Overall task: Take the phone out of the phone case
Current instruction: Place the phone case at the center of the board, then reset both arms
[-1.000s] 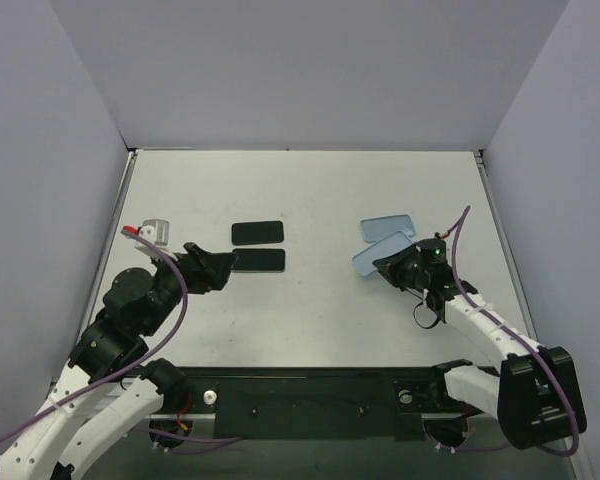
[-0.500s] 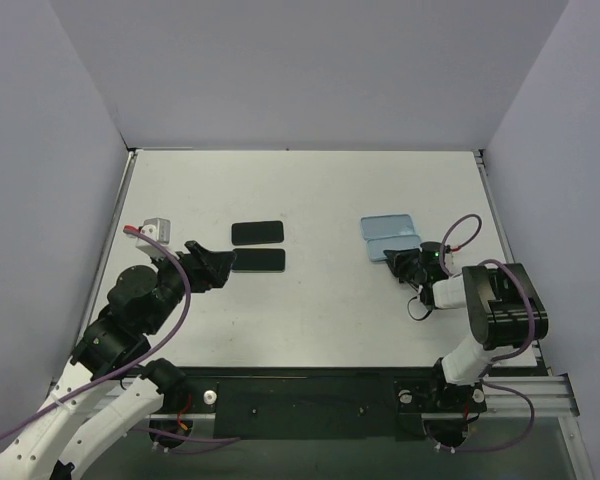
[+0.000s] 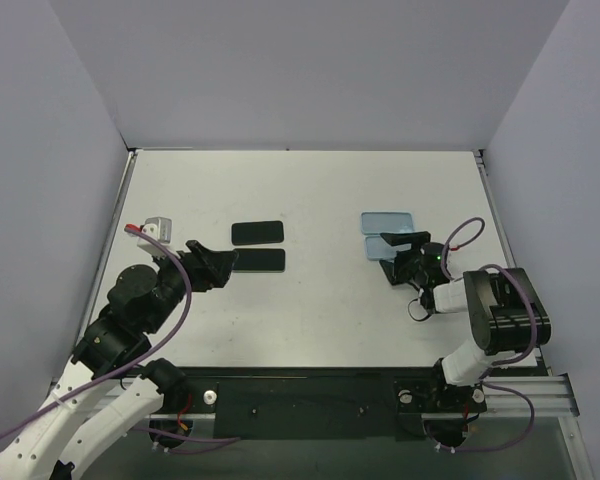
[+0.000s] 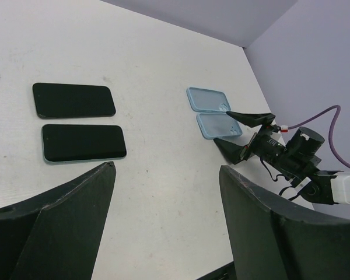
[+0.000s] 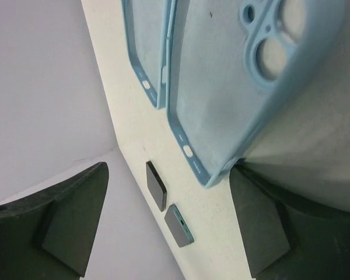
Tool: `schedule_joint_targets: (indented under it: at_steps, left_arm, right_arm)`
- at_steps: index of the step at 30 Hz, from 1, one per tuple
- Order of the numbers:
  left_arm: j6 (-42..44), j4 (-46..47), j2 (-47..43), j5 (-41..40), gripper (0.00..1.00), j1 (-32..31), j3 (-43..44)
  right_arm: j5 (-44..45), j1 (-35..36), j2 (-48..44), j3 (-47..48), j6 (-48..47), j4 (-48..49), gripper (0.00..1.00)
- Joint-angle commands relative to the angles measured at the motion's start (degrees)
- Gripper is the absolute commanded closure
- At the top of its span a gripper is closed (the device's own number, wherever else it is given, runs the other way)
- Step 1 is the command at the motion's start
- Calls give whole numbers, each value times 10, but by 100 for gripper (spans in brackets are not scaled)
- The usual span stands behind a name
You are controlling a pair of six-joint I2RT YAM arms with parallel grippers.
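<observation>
Two black phones lie side by side left of centre: the far phone (image 3: 257, 233) (image 4: 74, 100) and the near phone (image 3: 259, 261) (image 4: 83, 142), which shows a thin teal rim. Two empty light-blue phone cases lie flat at the right: the far case (image 3: 388, 221) (image 5: 146, 46) and the near case (image 3: 380, 247) (image 5: 233, 76). My right gripper (image 3: 392, 256) (image 5: 169, 168) is open, low on the table, and the near case's corner lies beside one finger. My left gripper (image 3: 230, 264) (image 4: 167, 169) is open and empty, just left of the near phone.
Grey walls close in the white table (image 3: 310, 190) at the back and both sides. A black rail (image 3: 310, 395) runs along the near edge between the arm bases.
My right gripper has set the tilted blue case flat beside the other case, then opened and let it go. The left arm has not moved.
</observation>
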Motion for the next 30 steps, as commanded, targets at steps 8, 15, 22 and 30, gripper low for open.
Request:
schedule_joint_targets:
  at_steps: [8,15,22,30]
  left_arm:
    - [7,25,9,6,17,1,16]
    - [47,59,-11,-13,17,1,15]
    - [94,103,-82,-62,13,1,13]
    - [136,123,-144,-125,11,1,43]
  right_arm:
    - [-59,82,-284,25,-222,-397,10]
    - [447,415,-446,190,-556,-828,6]
    - [522,429,-637,197,-569,-859,6]
    - [610,429,-778,279,-637,-874,5]
